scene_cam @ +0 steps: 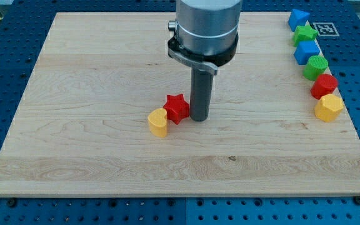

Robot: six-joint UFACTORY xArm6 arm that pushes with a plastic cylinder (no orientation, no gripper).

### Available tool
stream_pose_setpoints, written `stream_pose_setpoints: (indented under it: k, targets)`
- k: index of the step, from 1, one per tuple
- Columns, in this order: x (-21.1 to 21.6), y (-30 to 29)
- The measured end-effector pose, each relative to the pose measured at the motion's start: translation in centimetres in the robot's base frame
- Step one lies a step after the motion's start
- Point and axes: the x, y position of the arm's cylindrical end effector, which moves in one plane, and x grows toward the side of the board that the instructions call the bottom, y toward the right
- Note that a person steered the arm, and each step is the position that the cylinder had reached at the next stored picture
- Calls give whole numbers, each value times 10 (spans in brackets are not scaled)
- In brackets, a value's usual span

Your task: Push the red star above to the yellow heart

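Dark and upright, the rod drops from the grey arm at the view's top; my tip point(199, 119) rests on the worktop point(92, 69), touching the red star's point(177, 108) right side. The yellow heart point(158, 122) sits against the star's lower left. No hand shows.

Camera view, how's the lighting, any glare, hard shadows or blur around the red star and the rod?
Camera view: lighting is even and soft; the board shows no glare. Only faint shadows sit under the red star, the yellow heart and my tip, which stands just to the star's right. The edges look sharp, with no blur.
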Motion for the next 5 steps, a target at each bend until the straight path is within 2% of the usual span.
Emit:
stream_pose_setpoints:
  k: [1,3,5]
  targets:
    - [1,-1]
    - [-28,-34]
    - [-27,-13]
